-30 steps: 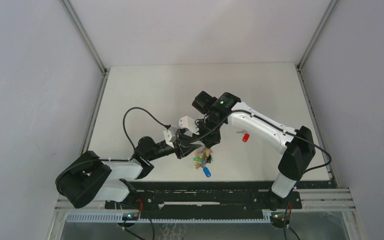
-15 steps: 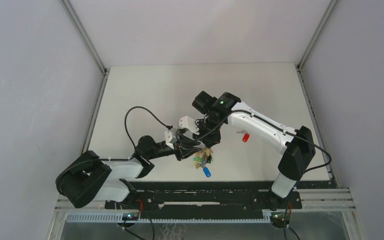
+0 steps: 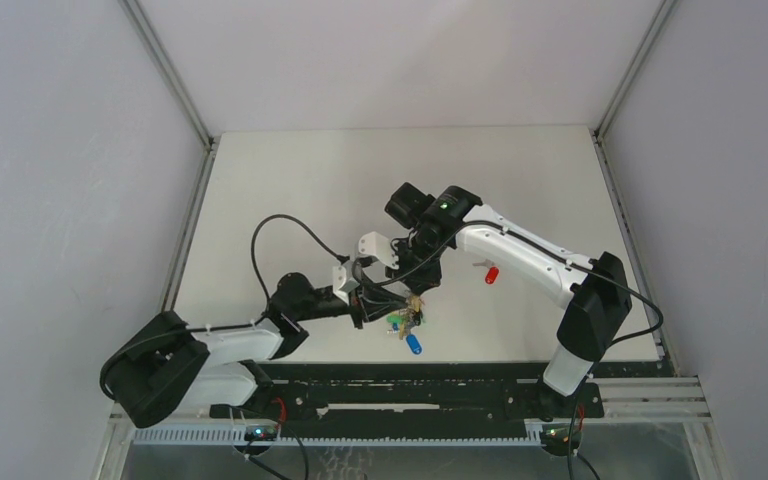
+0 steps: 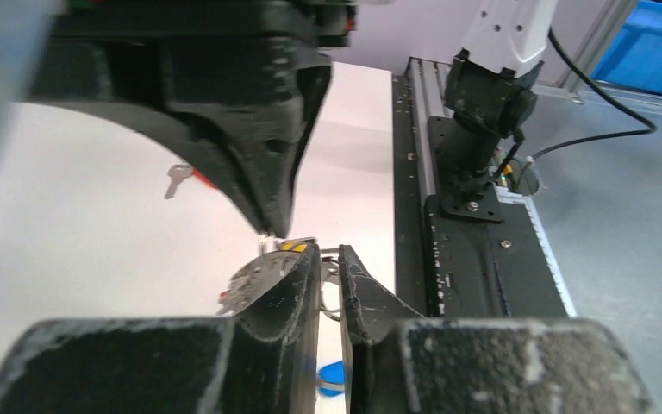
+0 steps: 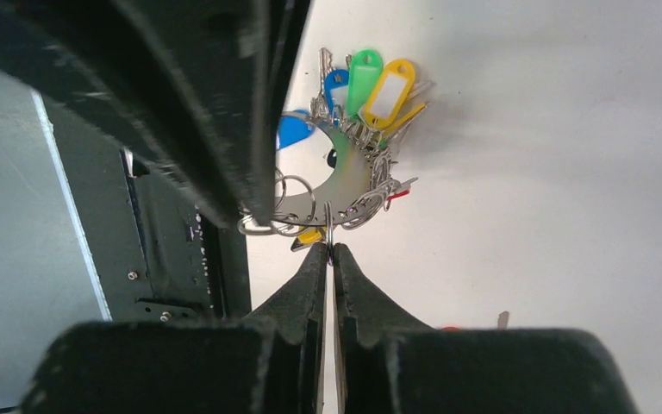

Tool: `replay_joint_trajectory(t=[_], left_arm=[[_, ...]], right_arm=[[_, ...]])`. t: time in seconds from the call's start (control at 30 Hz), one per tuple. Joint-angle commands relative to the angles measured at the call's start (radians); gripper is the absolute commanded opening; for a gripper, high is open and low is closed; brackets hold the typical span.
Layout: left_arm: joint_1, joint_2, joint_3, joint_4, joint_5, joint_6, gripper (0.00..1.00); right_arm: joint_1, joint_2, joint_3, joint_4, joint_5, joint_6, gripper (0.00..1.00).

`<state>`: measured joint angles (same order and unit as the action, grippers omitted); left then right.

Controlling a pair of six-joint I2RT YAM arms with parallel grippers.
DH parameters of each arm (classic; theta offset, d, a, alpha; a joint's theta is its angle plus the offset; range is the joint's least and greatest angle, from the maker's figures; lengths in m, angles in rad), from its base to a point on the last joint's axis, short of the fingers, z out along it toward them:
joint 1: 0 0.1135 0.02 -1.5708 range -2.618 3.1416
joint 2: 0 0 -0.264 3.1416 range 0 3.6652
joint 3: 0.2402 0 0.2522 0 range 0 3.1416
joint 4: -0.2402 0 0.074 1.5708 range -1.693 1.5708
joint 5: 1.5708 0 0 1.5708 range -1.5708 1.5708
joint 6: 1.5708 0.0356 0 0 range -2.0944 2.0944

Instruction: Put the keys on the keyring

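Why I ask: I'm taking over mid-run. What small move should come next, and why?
Probably open the left gripper wider, so it can take the keyring to steady it. The right gripper pinches one thin wire loop of it, the left jaws stand slightly apart beside it, and a red key lies loose on the table.

We see a grey metal keyring [image 5: 349, 181] touched with yellow, carrying bright plastic tags: a green tag [image 5: 363, 76], a yellow tag [image 5: 394, 89] (its little window is white) and two blue tags [image 5: 294, 129]. The loose key [image 3: 491, 273] has a red head and a silver blade. The table [image 3: 300, 190] is off-white. We find the left gripper [image 4: 329, 259] and the right gripper [image 5: 329, 254] black, scuffed pale grey. The right arm [image 3: 520, 250] is white with black joints, and so is the left arm [image 3: 230, 340]. The bin [image 4: 655, 43] is blue.
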<state>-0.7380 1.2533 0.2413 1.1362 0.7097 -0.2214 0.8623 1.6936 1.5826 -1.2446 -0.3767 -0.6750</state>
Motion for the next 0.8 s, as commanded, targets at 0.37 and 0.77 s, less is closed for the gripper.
replay_joint_trajectory(t=[0.37,0.77], left_arm=[[-0.058,-0.238,-0.063,-0.208,-0.290,0.127,0.22],[-0.059,-0.164,0.002,-0.186,-0.291,0.160,0.28]], right_arm=[[-0.007,-0.074,-0.009,0.047,-0.001,-0.003,0.00],[0.007,-0.086,-0.012,0.060,-0.003,-0.009,0.00]])
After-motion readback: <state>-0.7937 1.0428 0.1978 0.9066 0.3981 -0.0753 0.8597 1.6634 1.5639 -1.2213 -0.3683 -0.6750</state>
